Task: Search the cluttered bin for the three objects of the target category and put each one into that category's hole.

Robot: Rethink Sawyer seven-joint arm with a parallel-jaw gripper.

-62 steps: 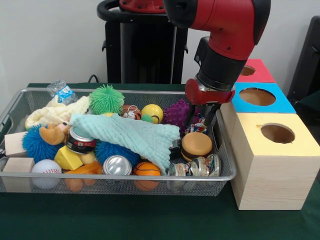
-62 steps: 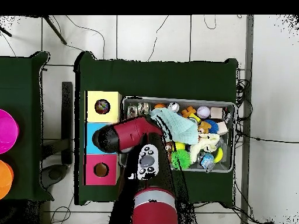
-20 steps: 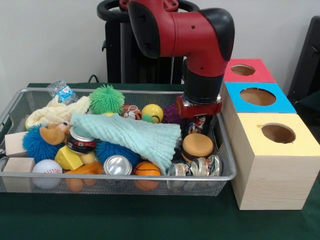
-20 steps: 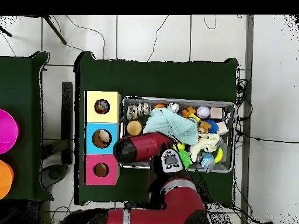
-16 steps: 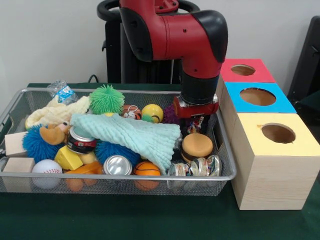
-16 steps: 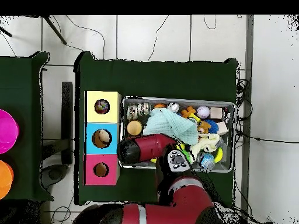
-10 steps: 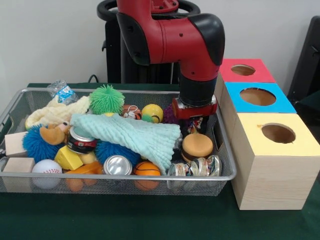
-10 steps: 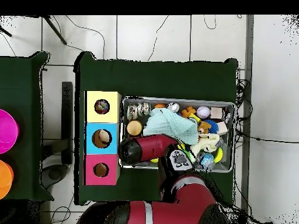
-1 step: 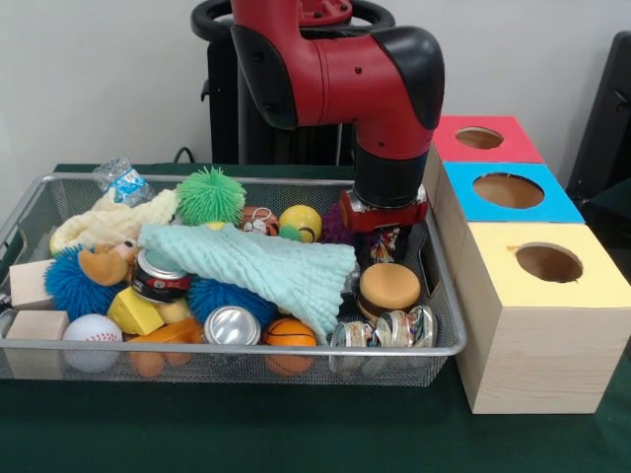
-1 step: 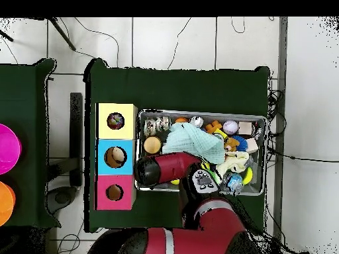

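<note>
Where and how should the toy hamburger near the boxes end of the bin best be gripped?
Probably from straight above, closing across the round sides of the toy hamburger. It sits flat and uncovered, bun up, in the wire bin, with crushed cans close in front, so a sideways approach looks crowded.

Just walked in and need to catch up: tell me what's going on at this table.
The red robot arm is reaching down into the wire bin of mixed toys, cans and a mint cloth. Its gripper is low at the bin's end nearest the three boxes, just behind the toy burger. The jaws are open and hold nothing. The yellow box, blue box and red box stand in a row beside the bin.
</note>
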